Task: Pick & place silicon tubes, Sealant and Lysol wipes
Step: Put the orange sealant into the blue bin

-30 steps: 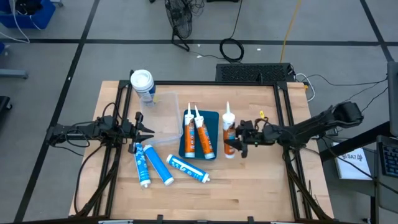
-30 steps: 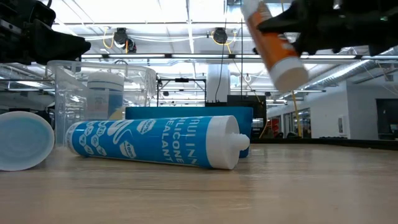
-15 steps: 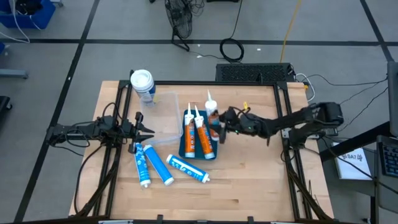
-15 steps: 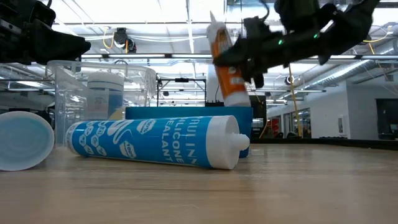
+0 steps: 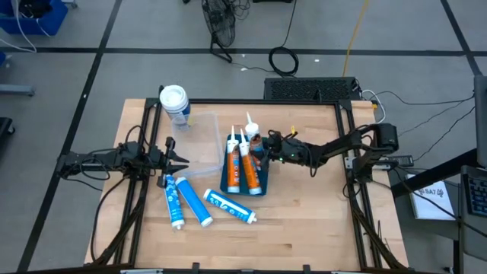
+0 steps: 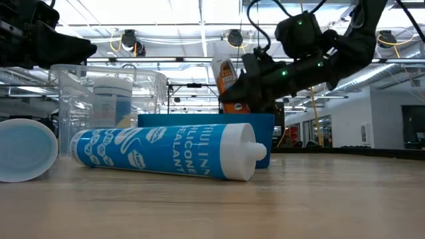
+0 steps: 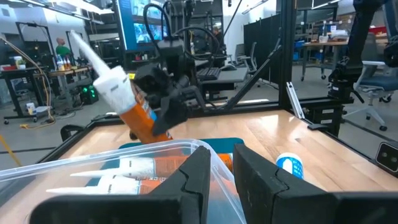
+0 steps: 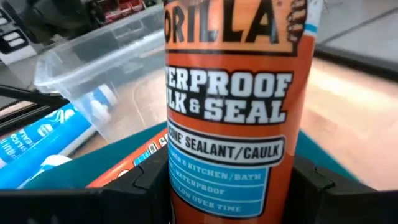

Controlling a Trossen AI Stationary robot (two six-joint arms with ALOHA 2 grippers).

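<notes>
My right gripper [image 5: 262,149] is shut on an orange-and-white sealant tube [image 5: 254,135], held at the right edge of the blue tray [image 5: 262,184]. Two more orange tubes [image 5: 242,169] lie in the tray. The Lysol wipes canister [image 5: 174,102] stands at the far left, beside a clear plastic container [image 5: 199,144]. Three blue-and-white silicone tubes [image 5: 196,205] lie on the table near the front. My left gripper [image 5: 181,158] is open and waits at the container's left side. My right gripper pinches the sealant tube's round body [image 8: 231,168] between its two fingers [image 8: 148,182], in the lower half toward the flat end. The fingers come level from the table's right, across the tube. The tube is lowered flat end first into the tray [image 6: 199,121], its nozzle [image 5: 248,122] tilted toward the far left.
The bare wooden tabletop [image 5: 319,213] lies to the right of the tray and along the near edge. Black frame rails [image 5: 350,152] run along the table's sides. A large blue-and-white tube [image 6: 166,151] lies close to the low camera.
My right gripper has carried the sealant tube toward the table's left, from beside the tray to its right edge, and down into the tray. The tube has stayed in the hold, nozzle up and tilted.
</notes>
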